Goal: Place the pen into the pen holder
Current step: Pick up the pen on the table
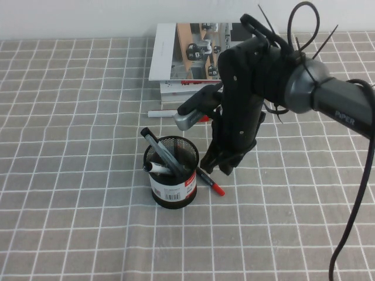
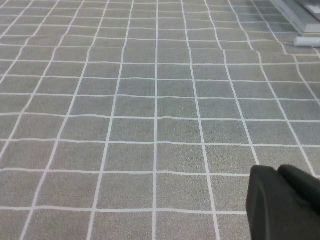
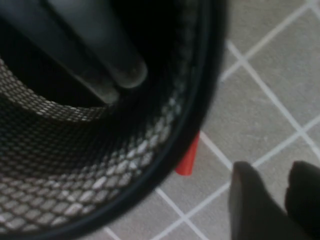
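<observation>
The pen (image 1: 210, 181), black with a red cap (image 1: 218, 189), lies flat on the cloth, touching the right side of the pen holder (image 1: 171, 175). The holder is a black mesh cup with a white and red label, standing upright with several other pens inside. My right gripper (image 1: 218, 168) points down just right of the holder and just above the pen, its fingers partly open and empty. In the right wrist view the holder's rim (image 3: 200, 115) fills the frame, the red cap (image 3: 187, 159) peeks from under it, and the gripper (image 3: 275, 175) is beside it. My left gripper (image 2: 280, 172) is shut and empty over bare cloth.
A stack of books (image 1: 187, 58) lies at the back, with a white pen (image 1: 161, 113) in front of it. Grey and black pens (image 1: 159, 153) lean inside the holder. The grey checked cloth (image 1: 70, 175) covers the table.
</observation>
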`<state>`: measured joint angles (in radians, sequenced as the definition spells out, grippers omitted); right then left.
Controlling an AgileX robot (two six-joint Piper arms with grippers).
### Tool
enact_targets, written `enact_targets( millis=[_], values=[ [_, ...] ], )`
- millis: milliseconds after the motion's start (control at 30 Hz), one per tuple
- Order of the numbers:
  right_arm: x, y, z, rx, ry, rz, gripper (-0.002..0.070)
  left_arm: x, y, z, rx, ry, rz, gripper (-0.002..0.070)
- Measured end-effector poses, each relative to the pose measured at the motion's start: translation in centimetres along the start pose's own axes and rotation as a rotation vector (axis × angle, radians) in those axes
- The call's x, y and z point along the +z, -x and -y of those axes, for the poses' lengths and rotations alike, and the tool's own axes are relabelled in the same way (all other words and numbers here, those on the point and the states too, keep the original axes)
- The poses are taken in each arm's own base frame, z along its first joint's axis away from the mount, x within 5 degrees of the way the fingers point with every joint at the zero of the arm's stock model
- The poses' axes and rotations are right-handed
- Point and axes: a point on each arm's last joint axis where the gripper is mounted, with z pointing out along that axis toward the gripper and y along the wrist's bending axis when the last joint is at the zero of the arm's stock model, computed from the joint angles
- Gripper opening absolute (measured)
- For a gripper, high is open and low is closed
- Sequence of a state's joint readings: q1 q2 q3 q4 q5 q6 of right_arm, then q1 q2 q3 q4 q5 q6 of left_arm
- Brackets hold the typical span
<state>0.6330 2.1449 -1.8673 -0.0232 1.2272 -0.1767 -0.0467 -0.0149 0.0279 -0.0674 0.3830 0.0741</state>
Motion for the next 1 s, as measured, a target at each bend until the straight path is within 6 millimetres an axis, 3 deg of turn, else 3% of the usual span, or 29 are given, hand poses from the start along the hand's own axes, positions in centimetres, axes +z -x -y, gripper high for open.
enact_targets(
  millis=[100, 233, 533, 867, 1000],
  values=[
    [0.6, 0.1, -0.1, -0.002, 0.017, -0.009, 0.0218, 0.0, 0.0, 0.0, 0.000, 0.000, 0.000, -0.0003],
    [0.6, 0.2, -0.5, -0.010, 0.019, -0.011, 0.0266, 0.0, 0.0, 0.0, 0.000, 0.000, 0.000, -0.0003],
    [0.6, 0.4, -2.2, -0.084, 0.038, -0.005, 0.0277, 0.0, 0.0, 0.0, 0.000, 0.000, 0.000, -0.0003],
    [0.6, 0.5, -2.3, -0.086, 0.039, -0.006, 0.0258, 0.0, 0.0, 0.0, 0.000, 0.000, 0.000, -0.0003],
    [1.5, 0.5, -2.3, -0.086, 0.043, -0.025, 0.0258, 0.0, 0.0, 0.0, 0.000, 0.000, 0.000, -0.0003]
  ],
)
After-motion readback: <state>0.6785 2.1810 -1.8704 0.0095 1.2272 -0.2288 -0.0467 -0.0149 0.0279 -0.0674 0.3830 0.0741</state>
